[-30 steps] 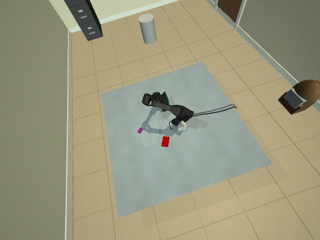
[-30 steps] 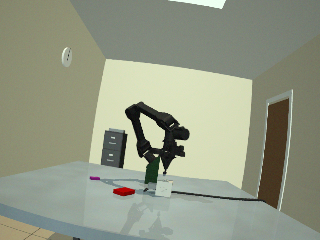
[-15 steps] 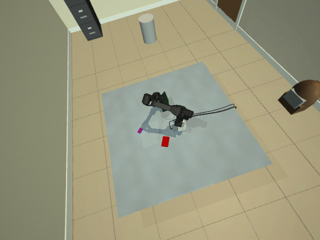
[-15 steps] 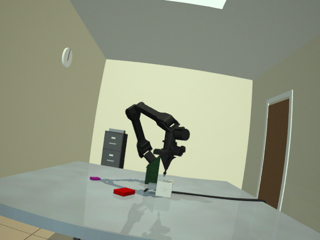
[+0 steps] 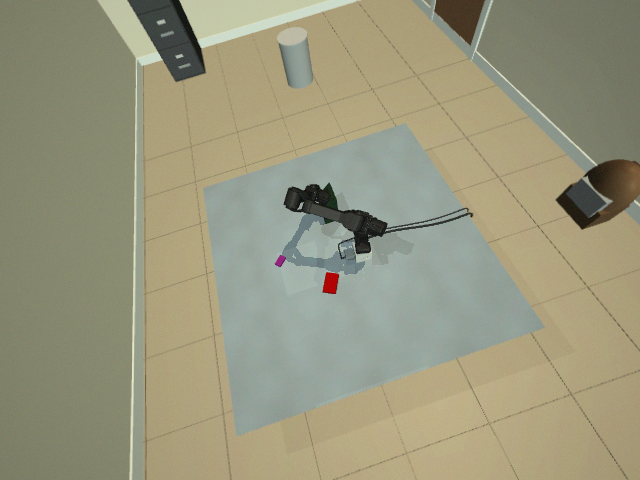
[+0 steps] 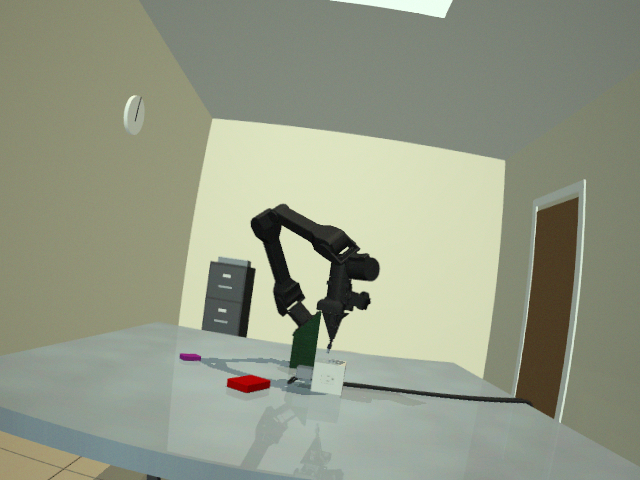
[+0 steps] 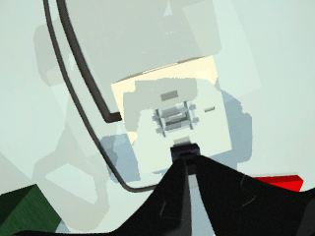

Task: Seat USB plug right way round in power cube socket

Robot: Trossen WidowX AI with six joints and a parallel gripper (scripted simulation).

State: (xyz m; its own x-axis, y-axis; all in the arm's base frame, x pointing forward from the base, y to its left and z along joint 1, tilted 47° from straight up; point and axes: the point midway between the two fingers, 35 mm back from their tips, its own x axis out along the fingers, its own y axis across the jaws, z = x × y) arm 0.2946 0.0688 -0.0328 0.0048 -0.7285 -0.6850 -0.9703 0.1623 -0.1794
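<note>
My gripper point(image 6: 329, 343) point(image 7: 189, 165) points down above the power cube, its fingers shut on the small black USB plug point(image 7: 185, 149). The plug's light metal tip point(image 6: 327, 351) points down, with a small gap above the cube in the exterior view. The white power cube point(image 5: 365, 256) point(image 6: 326, 380) point(image 7: 217, 135) stands on the table point(image 5: 289, 356) point(image 6: 129, 408). Its top shows a grey metallic pattern point(image 7: 176, 119) in the middle and small dark slots around it. The socket under the plug is partly hidden, so alignment and which way round the plug faces cannot be told.
A red block point(image 5: 330, 283) point(image 6: 248, 383) point(image 7: 283, 182) lies near the cube. A purple block point(image 5: 280, 260) point(image 6: 190, 357) lies farther off. A green block point(image 5: 330, 202) point(image 6: 306, 343) point(image 7: 30, 208) stands near the arm's base. Dark cables point(image 5: 429, 223) point(image 6: 429, 394) point(image 7: 81, 64) run beside the cube.
</note>
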